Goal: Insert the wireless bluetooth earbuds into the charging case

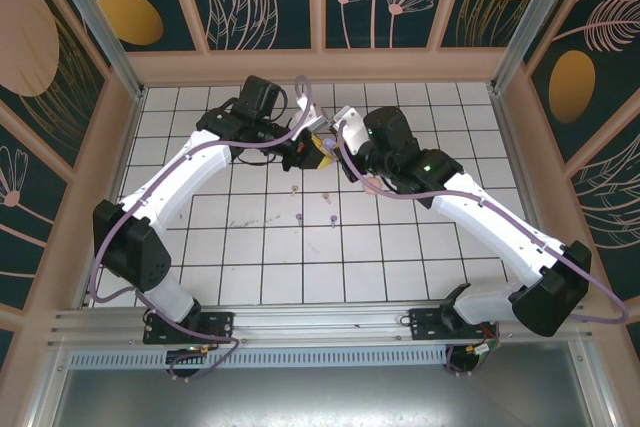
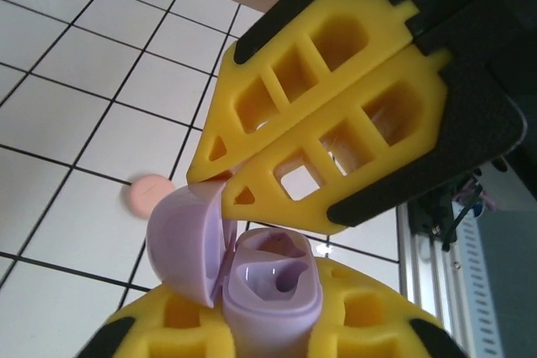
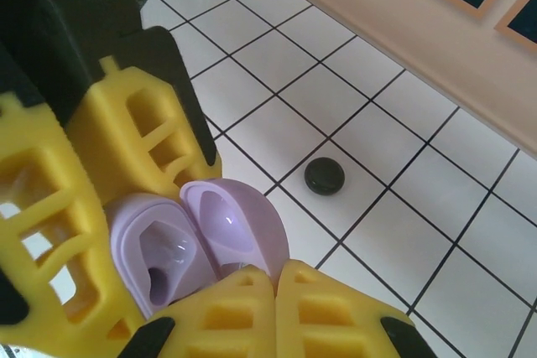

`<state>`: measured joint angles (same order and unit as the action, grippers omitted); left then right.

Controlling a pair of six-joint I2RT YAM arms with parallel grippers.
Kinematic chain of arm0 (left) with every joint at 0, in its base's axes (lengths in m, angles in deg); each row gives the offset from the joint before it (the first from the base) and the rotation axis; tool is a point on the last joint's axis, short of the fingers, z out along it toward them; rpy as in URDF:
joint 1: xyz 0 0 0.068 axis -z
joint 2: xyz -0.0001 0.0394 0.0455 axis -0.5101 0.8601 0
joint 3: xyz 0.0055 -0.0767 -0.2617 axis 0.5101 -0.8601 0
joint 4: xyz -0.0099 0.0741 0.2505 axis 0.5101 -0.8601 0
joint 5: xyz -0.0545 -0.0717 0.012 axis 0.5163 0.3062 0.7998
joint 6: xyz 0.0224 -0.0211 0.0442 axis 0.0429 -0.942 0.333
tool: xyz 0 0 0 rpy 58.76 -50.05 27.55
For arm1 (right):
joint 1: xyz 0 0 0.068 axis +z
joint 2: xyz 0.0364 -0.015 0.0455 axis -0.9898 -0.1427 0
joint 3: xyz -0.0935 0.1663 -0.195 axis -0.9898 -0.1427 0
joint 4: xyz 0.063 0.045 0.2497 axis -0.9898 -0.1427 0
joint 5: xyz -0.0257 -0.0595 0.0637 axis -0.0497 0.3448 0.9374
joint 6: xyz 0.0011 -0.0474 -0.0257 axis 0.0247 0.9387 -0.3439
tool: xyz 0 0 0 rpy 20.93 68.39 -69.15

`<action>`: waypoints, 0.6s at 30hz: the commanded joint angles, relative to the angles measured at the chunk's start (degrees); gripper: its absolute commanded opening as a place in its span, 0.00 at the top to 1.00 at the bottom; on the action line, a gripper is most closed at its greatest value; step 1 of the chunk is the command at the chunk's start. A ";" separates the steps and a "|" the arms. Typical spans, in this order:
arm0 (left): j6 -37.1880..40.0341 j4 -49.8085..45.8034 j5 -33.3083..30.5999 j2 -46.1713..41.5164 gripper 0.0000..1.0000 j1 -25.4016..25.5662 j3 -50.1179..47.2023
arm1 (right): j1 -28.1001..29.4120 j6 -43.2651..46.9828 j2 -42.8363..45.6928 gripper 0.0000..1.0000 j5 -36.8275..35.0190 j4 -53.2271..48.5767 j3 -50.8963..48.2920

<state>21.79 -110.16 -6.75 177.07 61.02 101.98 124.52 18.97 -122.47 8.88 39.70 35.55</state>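
Your left gripper (image 2: 268, 312) clamped the open purple charging case (image 2: 270, 281); your right gripper (image 3: 275, 284) pinched its lid (image 3: 235, 224).

our left arm (image 1: 185, 172) and right arm (image 1: 490, 212): white shells, chunky black joints | cables (image 1: 97, 257): lilac, running along both | fingers (image 3: 315, 287): bright yellow with window cut-outs, black mounts | light (image 1: 431, 159): tiny green dot we spot on the right arm

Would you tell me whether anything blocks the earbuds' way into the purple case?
Nothing visible does: the purple case is open, its wells look empty; the right gripper only pinches the lid.
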 commanded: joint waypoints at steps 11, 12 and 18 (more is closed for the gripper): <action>-7.35 19.56 -4.89 -7.27 1.00 -0.29 -12.89 | -7.35 -13.87 10.57 0.43 6.14 4.26 -0.98; -8.17 21.53 -6.22 -8.32 1.00 -0.29 -14.10 | -8.29 -15.84 11.18 0.42 6.29 4.54 -1.69; -14.01 41.72 -13.76 -15.91 1.00 -0.29 -24.98 | -11.03 -27.44 12.36 0.40 2.62 5.08 -6.06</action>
<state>11.89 -82.44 -15.95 164.89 60.98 80.28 114.11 -0.18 -109.73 12.12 43.72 32.19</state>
